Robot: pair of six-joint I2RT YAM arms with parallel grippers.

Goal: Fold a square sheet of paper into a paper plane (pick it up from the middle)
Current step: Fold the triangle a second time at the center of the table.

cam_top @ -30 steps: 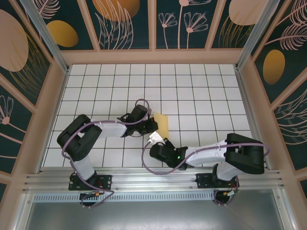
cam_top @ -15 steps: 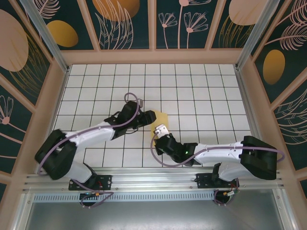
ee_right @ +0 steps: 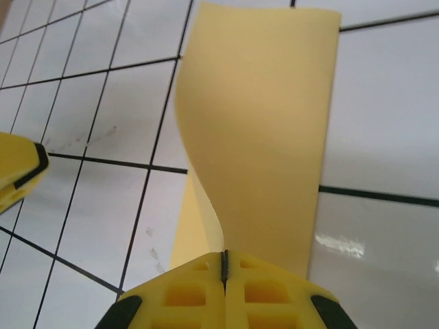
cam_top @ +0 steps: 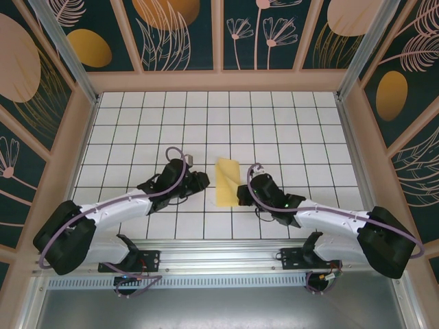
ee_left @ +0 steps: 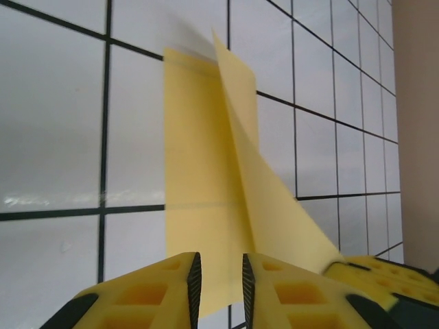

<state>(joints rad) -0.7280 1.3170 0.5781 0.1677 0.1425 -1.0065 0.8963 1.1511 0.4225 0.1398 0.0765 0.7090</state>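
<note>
The square sheet of paper (cam_top: 226, 182), pale yellow, lies mid-table folded into a narrow strip about two tiles long. My right gripper (cam_top: 241, 194) is shut on the edge of its upper flap (ee_right: 267, 137), which curls up from the strip into the closed jaws (ee_right: 224, 255). My left gripper (cam_top: 202, 181) sits just left of the strip, low over the tiles. Its jaws (ee_left: 219, 264) stand a narrow gap apart with nothing pinched, and the paper (ee_left: 202, 171) lies beyond them. A paper plane is out of view.
The floor is white grid tiles (cam_top: 274, 123) with wooden walls (cam_top: 219, 81) on three sides. An aluminium rail (cam_top: 219, 257) runs along the near edge by the arm bases. The right finger (ee_left: 384, 274) shows at the lower right of the left wrist view.
My left gripper has pulled back to the left off the paper and its jaws have parted. My right gripper has swung round to the paper's right side and holds its flap raised.
</note>
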